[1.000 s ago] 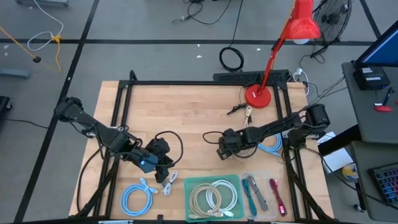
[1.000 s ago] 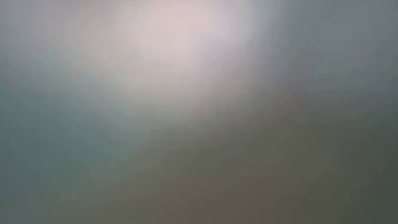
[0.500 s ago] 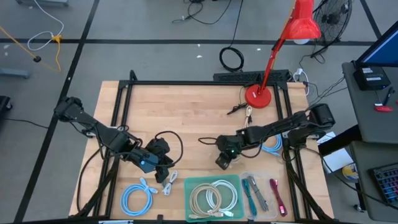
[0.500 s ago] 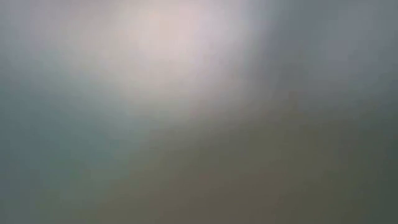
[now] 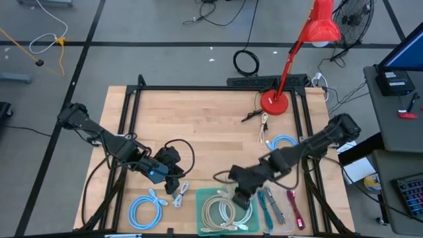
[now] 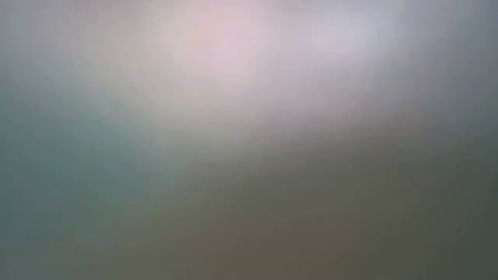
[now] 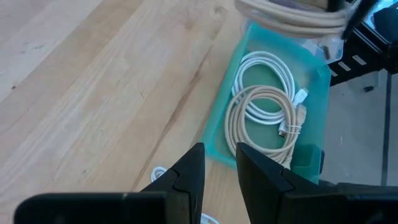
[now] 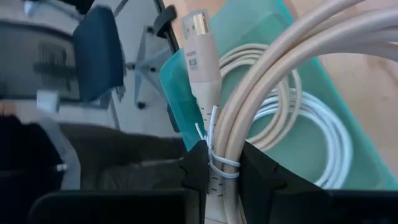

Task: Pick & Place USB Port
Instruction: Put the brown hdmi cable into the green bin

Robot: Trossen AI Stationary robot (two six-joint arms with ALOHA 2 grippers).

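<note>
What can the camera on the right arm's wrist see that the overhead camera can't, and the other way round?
Only the right wrist view shows the right gripper pinching a beige coiled cable with its plug, plus a blue chair beyond the table. Only the high view shows the left gripper, red lamp and light blue cable. Both show the teal tray holding cables.

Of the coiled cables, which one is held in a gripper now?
The beige cable, clamped in the right gripper above the green tray. The other coils lie loose in the tray or on the table.
</note>
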